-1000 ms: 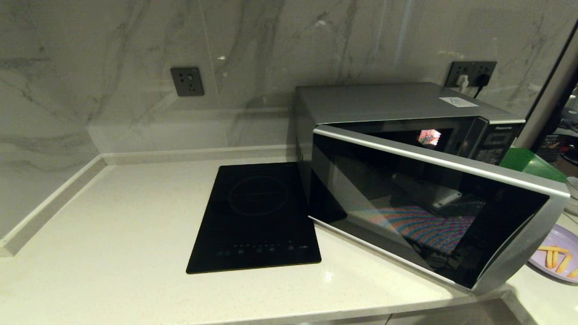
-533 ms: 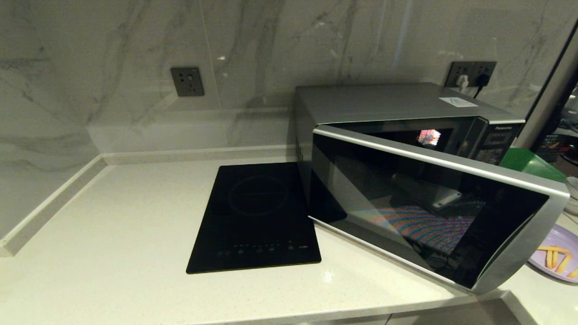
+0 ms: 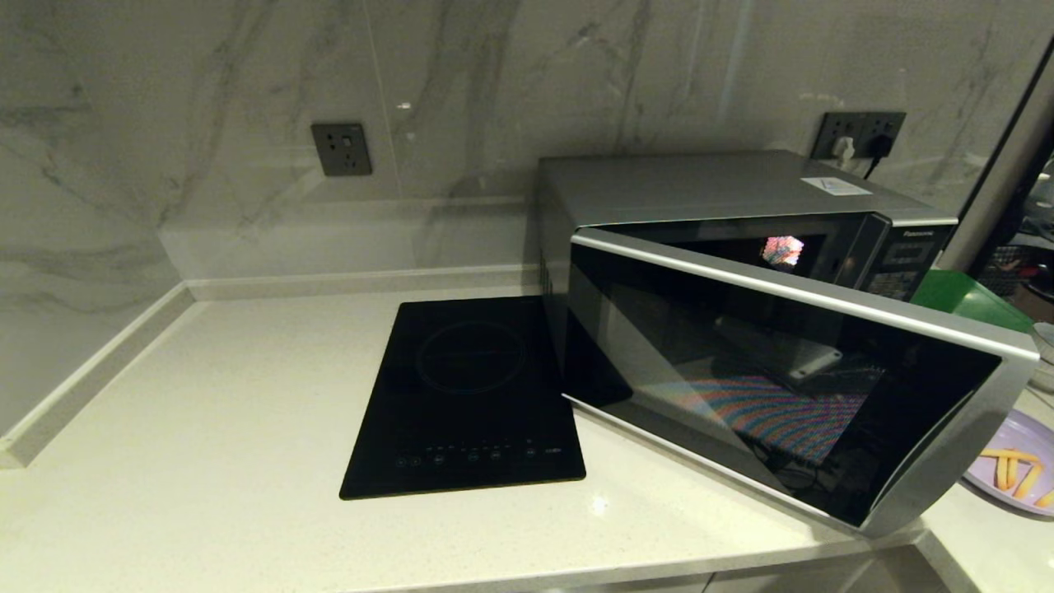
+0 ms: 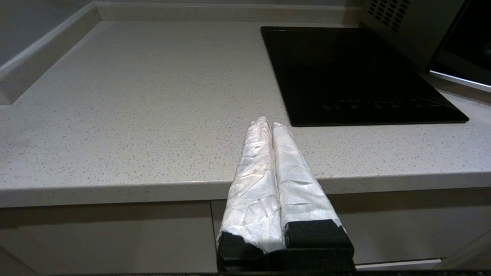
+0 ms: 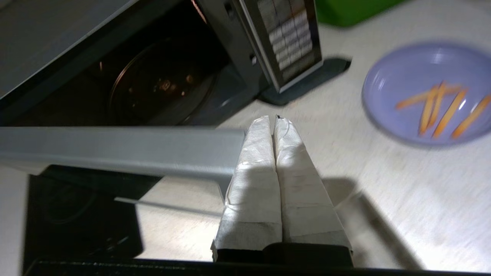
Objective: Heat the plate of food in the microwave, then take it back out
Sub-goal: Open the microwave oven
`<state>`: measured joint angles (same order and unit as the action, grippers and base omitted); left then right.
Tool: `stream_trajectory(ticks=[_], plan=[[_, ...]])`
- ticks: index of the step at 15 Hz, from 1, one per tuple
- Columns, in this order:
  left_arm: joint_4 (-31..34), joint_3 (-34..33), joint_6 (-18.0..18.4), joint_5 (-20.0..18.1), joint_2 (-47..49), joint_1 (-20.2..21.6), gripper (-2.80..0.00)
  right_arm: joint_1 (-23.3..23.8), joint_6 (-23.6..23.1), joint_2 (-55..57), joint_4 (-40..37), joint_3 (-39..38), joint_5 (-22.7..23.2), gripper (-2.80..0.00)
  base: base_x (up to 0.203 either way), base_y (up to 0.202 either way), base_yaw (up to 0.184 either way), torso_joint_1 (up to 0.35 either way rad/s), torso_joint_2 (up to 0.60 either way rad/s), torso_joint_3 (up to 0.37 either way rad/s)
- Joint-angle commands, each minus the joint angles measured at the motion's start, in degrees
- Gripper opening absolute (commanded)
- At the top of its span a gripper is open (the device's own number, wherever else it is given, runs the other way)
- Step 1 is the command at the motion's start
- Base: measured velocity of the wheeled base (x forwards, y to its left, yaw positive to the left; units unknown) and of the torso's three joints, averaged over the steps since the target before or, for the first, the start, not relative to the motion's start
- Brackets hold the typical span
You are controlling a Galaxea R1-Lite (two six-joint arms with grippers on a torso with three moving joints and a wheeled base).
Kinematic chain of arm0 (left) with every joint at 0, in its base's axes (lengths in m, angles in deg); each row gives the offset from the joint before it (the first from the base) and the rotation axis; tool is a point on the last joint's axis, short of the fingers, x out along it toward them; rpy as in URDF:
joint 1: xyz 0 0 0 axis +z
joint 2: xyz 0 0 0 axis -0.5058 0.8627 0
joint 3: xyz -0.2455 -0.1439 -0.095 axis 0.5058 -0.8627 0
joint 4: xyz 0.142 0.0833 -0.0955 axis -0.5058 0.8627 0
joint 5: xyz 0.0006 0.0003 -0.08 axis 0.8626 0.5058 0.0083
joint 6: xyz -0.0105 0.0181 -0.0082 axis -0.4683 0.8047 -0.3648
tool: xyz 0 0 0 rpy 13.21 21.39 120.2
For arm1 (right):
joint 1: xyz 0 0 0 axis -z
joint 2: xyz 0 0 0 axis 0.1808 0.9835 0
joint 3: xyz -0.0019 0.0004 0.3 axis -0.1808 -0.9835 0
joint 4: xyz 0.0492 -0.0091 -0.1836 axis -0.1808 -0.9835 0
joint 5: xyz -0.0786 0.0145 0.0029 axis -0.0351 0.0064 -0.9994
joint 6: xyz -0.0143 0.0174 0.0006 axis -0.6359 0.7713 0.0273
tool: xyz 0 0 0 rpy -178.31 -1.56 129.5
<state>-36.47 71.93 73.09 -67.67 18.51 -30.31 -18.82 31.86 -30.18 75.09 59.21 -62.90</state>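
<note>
Head view shows almost nothing changed over the last second: the microwave [image 3: 741, 329] door stands swung open as before, and the plate of food [image 3: 1017, 465] sits unmoved on the counter to its right, outside the oven. Neither arm appears there. Above the counter between door and plate, the right gripper [image 5: 274, 120] has its fingers pressed together, holding nothing. Parked at the counter's front edge, the left gripper [image 4: 267, 122] is likewise closed and empty. Loading probably comes next.
</note>
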Motion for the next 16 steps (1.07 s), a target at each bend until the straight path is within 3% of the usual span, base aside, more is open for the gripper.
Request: stream_trajectory(ticks=[1, 3, 11, 16], plan=[[0.0, 0.0, -0.1, 0.0, 0.0, 0.0, -2.8, 0.2, -5.5, 2.8, 0.0, 4.3, -0.5, -2.8, 0.0, 0.0, 0.0, 0.0, 0.0, 0.0], [0.0, 0.0, -0.1, 0.0, 0.0, 0.0, -2.8, 0.5, -7.5, 5.6, 0.1, 7.3, -0.4, -2.8, 0.0, 0.0, 0.0, 0.0, 0.0, 0.0], [0.0, 0.0, -0.1, -0.1, 0.0, 0.0, -2.8, 0.5, -7.4, 12.6, -0.9, 10.8, 1.5, -2.8, 0.0, 0.0, 0.0, 0.0, 0.0, 0.0], [0.0, 0.0, -0.1, 0.0, 0.0, 0.0, -2.8, -0.1, -5.7, 13.3, -10.6, 17.0, 1.5, -2.8, 0.0, 0.0, 0.0, 0.0, 0.0, 0.0]])
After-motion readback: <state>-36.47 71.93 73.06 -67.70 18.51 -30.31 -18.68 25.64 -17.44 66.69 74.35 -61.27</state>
